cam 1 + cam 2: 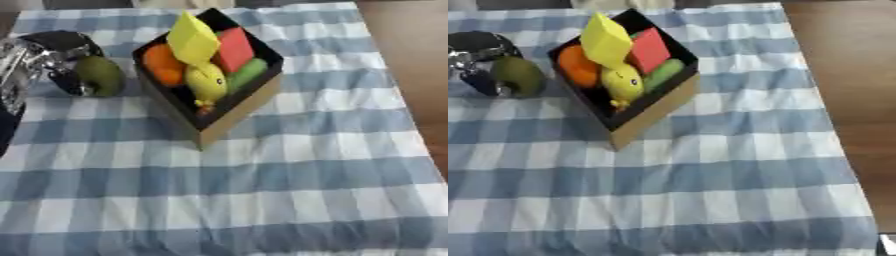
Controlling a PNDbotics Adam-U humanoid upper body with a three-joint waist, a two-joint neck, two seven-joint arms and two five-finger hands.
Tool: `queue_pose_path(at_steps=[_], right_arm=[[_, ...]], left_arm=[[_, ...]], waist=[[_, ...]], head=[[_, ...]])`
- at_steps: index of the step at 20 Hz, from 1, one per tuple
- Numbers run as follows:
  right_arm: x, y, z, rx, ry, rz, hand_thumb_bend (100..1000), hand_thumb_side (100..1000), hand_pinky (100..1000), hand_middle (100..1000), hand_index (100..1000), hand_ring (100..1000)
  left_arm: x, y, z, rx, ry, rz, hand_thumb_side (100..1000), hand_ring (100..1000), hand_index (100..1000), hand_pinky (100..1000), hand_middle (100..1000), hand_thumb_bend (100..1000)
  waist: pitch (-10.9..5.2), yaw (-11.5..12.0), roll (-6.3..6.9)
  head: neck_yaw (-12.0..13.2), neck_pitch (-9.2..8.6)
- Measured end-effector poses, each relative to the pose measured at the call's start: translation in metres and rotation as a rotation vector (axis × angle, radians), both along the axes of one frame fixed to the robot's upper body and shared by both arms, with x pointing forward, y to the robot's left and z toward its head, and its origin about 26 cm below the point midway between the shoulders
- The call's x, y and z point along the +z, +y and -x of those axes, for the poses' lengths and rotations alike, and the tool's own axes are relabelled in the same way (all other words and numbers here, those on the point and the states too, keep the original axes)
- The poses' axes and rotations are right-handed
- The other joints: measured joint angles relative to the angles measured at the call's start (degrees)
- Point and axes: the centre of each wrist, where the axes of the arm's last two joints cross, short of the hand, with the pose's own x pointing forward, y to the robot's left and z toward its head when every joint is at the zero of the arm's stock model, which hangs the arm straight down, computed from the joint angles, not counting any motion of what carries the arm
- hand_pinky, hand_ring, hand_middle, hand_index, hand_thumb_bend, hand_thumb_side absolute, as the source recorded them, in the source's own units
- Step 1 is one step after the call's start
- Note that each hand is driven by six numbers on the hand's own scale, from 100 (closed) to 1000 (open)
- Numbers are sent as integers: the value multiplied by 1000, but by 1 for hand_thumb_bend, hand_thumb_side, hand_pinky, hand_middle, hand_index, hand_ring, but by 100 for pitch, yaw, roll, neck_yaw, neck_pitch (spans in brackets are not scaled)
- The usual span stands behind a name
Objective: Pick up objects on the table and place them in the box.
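A cardboard box [247, 106] with a black inside stands on the checked cloth at the upper middle. It holds an orange fruit [161, 64], a yellow block [192, 38], a red block [234, 48], a yellow duck toy [206, 82] and a green piece [248, 73]. Just left of the box, an olive-green fruit [100, 75] sits in my left hand [42, 59], whose black and silver fingers curl round it low over the cloth. My right hand just peeks in at the bottom right corner of the right view.
The blue-and-white checked tablecloth [262, 190] covers part of the table. Its right edge [833, 150] borders the bare brown wooden tabletop. A dark shape [5, 131] sits at the left border below my hand.
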Motion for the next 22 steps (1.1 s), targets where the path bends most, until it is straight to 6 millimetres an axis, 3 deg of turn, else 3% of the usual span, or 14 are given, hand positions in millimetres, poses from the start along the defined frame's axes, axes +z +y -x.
queue_pose_path(at_steps=[5,11,16,22], right_arm=[[0,0,0,-1,1,0,100,486,1000,288,996,1000],[0,0,0,-1,2,0,100,487,1000,291,994,1000],[-2,-1,2,-4,6,-1,100,488,1000,291,994,1000],[-2,-1,2,-3,6,-4,100,491,1000,293,994,1000]], left_arm=[[14,-9,6,-1,-128,49,100,654,637,696,515,131],[46,-24,18,-55,-296,86,100,639,623,695,502,101],[78,-50,33,-157,-410,116,100,637,626,698,502,100],[87,-90,47,-313,-406,162,100,631,627,700,500,100]], waist=[[0,2,0],[0,36,0],[0,38,0],[0,20,0]], head=[[-20,0],[-50,1],[-92,2],[-92,2]])
